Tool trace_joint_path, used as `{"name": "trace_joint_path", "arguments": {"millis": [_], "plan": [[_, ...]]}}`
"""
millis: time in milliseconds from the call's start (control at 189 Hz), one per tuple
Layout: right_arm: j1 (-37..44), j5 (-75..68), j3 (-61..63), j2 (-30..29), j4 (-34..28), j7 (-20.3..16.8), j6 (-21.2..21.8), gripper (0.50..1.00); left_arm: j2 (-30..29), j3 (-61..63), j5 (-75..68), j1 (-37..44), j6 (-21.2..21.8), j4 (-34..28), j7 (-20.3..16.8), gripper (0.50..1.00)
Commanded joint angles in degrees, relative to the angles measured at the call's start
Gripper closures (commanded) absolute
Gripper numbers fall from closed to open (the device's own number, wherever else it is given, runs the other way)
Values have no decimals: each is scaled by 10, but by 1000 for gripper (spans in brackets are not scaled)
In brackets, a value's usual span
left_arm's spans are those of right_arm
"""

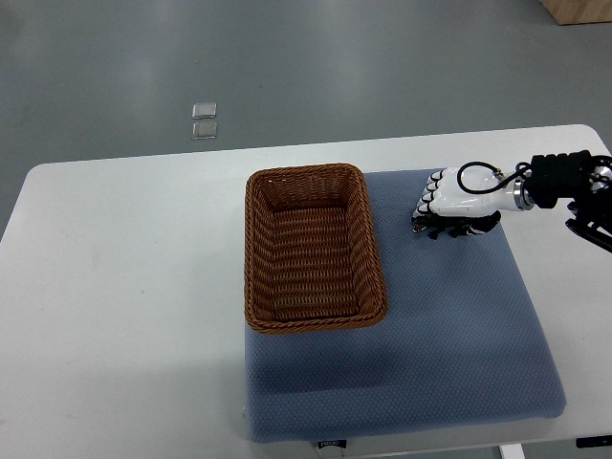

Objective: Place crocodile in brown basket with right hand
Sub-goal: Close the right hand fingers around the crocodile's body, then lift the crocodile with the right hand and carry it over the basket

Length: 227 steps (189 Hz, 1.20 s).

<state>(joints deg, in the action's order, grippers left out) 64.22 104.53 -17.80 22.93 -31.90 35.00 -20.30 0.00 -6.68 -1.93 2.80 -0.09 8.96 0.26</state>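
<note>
1. I see the right hand (459, 199) coming in from the right edge of the top view. It is white and glossy, on a black forearm (562, 180) with a thin black cable looping over the wrist.
2. The hand lies low over the far right part of the blue mat (402, 382), palm side down, just beside the brown basket (256, 249) but not touching it.
3. Whether the hand is open or closed I cannot tell from this angle.
4. Along the near edge of the hand there is a dark shape (457, 228). It can be the crocodile, or only parts of the hand; I cannot tell which, so I cannot place the crocodile with certainty.
5. The basket stands upright on the left part of the mat, its long side running away from me, and its woven floor shows across the whole inside.
6. The mat lies on the white worktop (115, 287).
7. Beyond the worktop is grey floor (382, 57) with two small square plates (205, 120) in it, and the corner of a light brown box (579, 10) at the top right.
</note>
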Motion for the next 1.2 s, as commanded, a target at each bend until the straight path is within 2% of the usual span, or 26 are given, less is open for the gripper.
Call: {"name": "trace_joint_path", "arguments": {"millis": [0, 106, 154, 222, 365, 545, 593, 1196], "plan": [[0, -1, 0, 1, -1, 0, 5, 764, 0, 0, 0, 0, 0, 0, 0, 500], [0, -2, 1, 1, -2, 0, 8, 822, 0, 0, 0, -1, 0, 0, 0, 500], [0, -3, 3, 1, -2, 0, 10, 885, 0, 0, 0, 0, 0, 0, 0, 500], [0, -3, 3, 1, -3, 0, 10, 918, 0, 0, 0, 0, 0, 0, 0, 500], [1, -6, 3, 2, -4, 0, 10, 951, 0, 0, 0, -1, 0, 0, 0, 500], [3, -8, 7, 3, -6, 0, 10, 963, 0, 0, 0, 0, 0, 0, 0, 500], [3, -8, 8, 4, -6, 0, 11, 1000, 0, 0, 0, 0, 0, 0, 0, 500], [23, -40, 13, 21, -6, 0, 4, 1000, 0, 0, 0, 0, 0, 0, 0, 500]]}}
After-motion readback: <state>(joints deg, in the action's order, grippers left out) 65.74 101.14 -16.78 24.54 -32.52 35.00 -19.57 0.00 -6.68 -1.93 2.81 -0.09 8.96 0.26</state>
